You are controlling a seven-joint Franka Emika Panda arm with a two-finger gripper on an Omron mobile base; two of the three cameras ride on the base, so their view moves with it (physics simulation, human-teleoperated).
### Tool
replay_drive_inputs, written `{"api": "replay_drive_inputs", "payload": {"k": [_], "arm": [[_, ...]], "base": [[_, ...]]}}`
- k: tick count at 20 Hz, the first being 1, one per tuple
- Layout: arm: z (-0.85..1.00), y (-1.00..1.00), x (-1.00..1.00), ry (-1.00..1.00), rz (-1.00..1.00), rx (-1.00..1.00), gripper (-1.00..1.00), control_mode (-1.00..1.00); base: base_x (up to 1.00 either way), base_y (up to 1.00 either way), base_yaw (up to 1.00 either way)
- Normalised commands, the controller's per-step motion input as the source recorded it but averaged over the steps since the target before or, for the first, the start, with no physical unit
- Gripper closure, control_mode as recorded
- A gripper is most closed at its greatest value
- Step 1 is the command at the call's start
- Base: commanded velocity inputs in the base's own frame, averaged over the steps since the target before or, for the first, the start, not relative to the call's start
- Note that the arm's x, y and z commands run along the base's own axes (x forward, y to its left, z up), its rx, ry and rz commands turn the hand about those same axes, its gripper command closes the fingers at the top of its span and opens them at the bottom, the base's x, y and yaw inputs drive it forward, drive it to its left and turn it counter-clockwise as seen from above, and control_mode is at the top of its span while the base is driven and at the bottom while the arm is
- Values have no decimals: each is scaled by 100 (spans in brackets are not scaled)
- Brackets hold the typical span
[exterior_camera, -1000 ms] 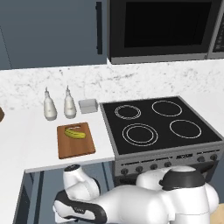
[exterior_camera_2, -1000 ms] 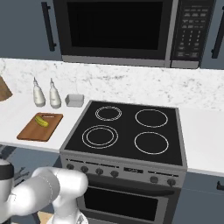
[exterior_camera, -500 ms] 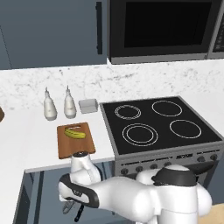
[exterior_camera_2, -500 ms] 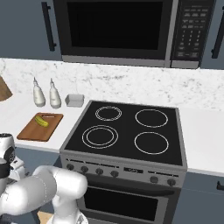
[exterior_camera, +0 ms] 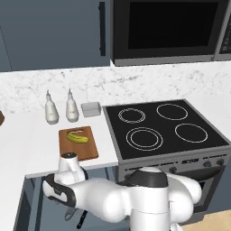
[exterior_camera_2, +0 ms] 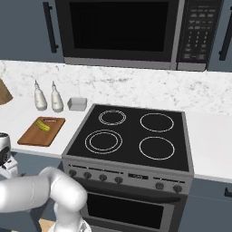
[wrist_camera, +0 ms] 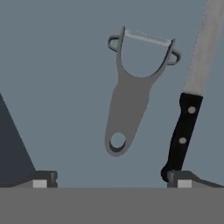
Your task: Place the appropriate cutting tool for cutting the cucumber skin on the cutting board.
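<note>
Half the knife (wrist_camera: 192,87) blade beyond the edge.

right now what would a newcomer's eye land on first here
Probably the grey peeler lying flat in the hand view, with the black-handled knife right beside it and the open claw hovering over both. Next, the reddish cutting board on the white counter left of the stove, with the yellow-green cucumber lying on it.

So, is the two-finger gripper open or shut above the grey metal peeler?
Open: the gripper has its tips wide apart, and the grey metal peeler lies free between them.
</note>
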Motion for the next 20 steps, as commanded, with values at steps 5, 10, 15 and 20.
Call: {"api": "replay_drive_inputs", "payload": {"k": [5,10,15,20], "arm": [[-11,43,0,0,-15,-10,-100,-100],[-16,0,5,0,-15,-13,-100,-100],[-29,0,14,0,-11,-11,-100,-100],[-34,-7,0,0,-2,-5,-100,-100]], "base": [[0,0,0],[0,0,0],[0,0,0],[0,0,0]]}}
